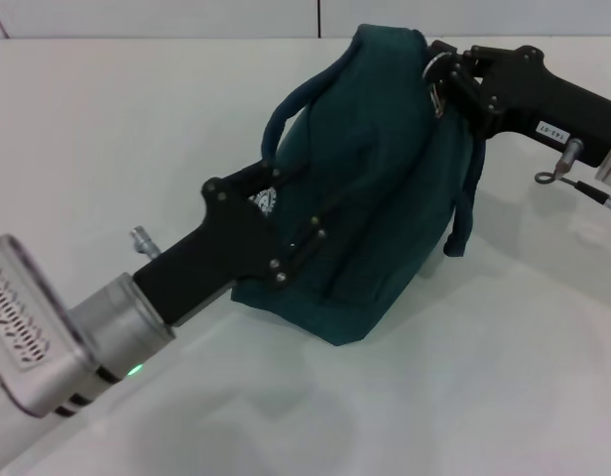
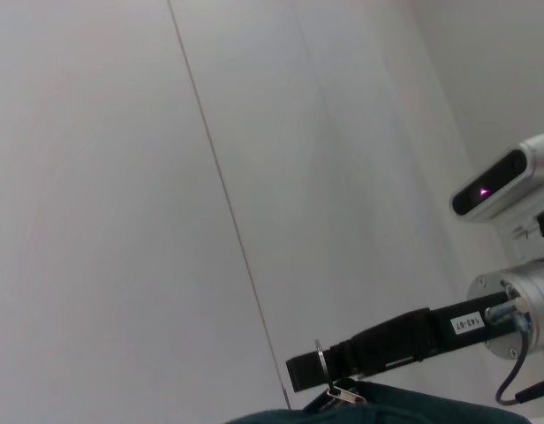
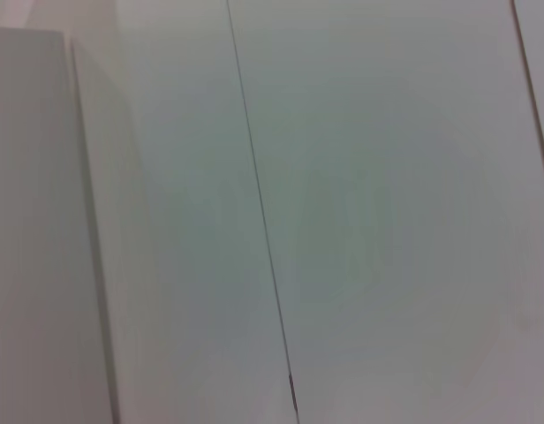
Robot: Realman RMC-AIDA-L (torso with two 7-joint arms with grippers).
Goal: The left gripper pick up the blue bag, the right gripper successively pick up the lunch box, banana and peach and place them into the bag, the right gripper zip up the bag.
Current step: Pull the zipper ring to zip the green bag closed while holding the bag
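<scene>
The blue bag (image 1: 375, 178) stands on the white table, bulging, with its top edge drawn together. My left gripper (image 1: 294, 213) reaches in from the lower left and is opening at the bag's near side, beside the small white logo (image 1: 265, 203) and under one rope handle (image 1: 286, 109). At the bag's top right end, my right gripper (image 1: 439, 77) is shut on the metal zipper pull (image 1: 436, 97). The left wrist view shows the right gripper (image 2: 309, 371) with the ring pull (image 2: 320, 364) above the bag's top (image 2: 387, 408). The lunch box, banana and peach are out of view.
A second rope handle (image 1: 466, 203) hangs down the bag's right side. The white table (image 1: 464, 377) spreads around the bag to a pale wall behind. A cable and eyelet (image 1: 558, 174) hang under the right arm. The right wrist view holds only pale panels.
</scene>
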